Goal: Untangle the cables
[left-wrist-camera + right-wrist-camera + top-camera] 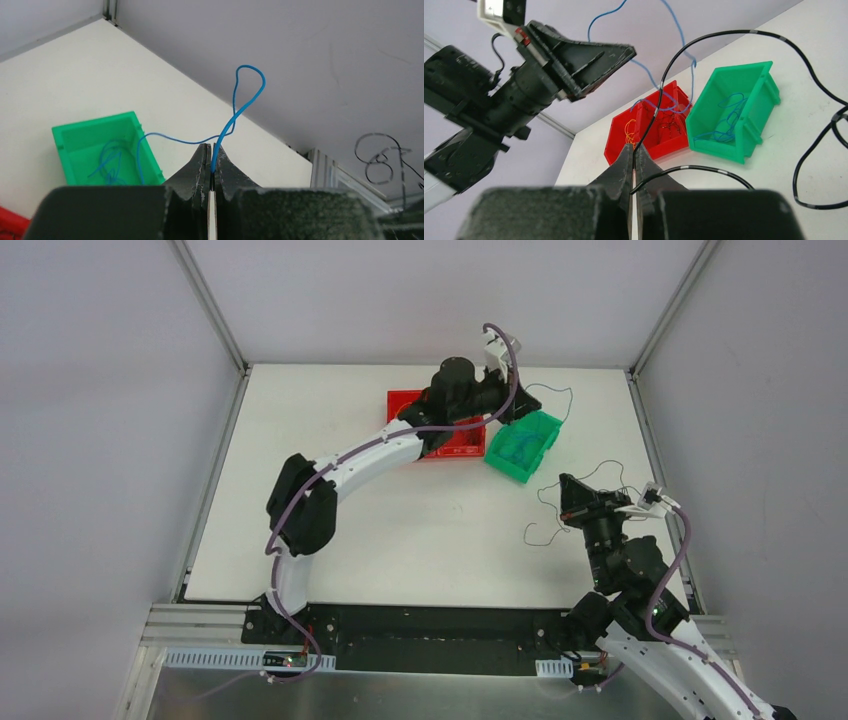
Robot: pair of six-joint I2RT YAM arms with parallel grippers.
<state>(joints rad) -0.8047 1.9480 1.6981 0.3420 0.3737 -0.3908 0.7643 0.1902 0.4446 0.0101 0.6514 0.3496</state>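
My left gripper (211, 148) is shut on a thin blue cable (235, 114) and holds it above the green bin (75, 131). The cable loops upward and trails down into the bin, where more blue cable (111, 161) lies. In the top view the left gripper (503, 408) hovers between the red bin (400, 400) and the green bin (512, 472). My right gripper (634, 149) is shut on a dark cable (724, 34) that arcs over the table. The right gripper (566, 500) is at the table's right. The red bin (620, 131) holds yellow-orange cables (629, 127) and dark cables (670, 125).
The dark cable's loops (545, 508) hang in the air around the right gripper, and the strand (560, 395) behind the green bin is the blue cable hanging from the left gripper. Grey walls and metal rails close the table's back and sides.
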